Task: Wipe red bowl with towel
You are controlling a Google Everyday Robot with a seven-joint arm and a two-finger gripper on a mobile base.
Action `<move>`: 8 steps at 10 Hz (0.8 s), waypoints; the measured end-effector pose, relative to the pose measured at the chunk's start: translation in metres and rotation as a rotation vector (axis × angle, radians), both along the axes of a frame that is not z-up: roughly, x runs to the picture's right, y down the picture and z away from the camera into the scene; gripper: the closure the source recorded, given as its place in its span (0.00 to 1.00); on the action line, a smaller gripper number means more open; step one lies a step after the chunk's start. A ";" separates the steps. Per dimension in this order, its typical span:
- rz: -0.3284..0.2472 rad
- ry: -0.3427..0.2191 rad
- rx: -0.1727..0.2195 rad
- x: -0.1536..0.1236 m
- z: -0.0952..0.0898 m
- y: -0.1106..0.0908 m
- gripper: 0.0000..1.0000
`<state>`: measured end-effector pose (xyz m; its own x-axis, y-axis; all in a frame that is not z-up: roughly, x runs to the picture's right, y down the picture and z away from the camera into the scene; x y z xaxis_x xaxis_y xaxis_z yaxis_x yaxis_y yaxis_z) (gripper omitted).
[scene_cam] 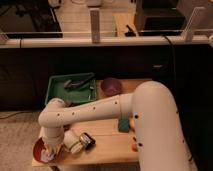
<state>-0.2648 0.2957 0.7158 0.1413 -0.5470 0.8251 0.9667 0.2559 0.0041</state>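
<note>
At the near left corner of the wooden table (107,142) sits the red bowl (38,149), its rim showing as a red arc on the left side. Inside it lies the towel (46,157), a pale crumpled patch against the bowl's lower part. The gripper (51,150) points down into the bowl right at the towel, but the wrist above covers it, so whether it is clamped on the cloth or not cannot be told. Just right of the bowl lies a white cup (73,141) with a small black object (88,141) close against it. The white arm (95,110) reaches across the table from the right. Farther back stand a green tray (53,86) holding a dark item and, beside it, a purple bowl (111,86). A teal sponge (123,125) lies near the arm's thick segment
</note>
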 end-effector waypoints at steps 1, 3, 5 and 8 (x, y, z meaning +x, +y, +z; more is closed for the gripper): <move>0.000 0.008 0.019 -0.001 0.003 -0.003 1.00; -0.002 0.018 0.045 -0.006 0.007 -0.007 1.00; -0.005 0.035 0.078 -0.019 0.014 -0.012 1.00; 0.028 0.062 0.121 -0.036 0.023 -0.020 1.00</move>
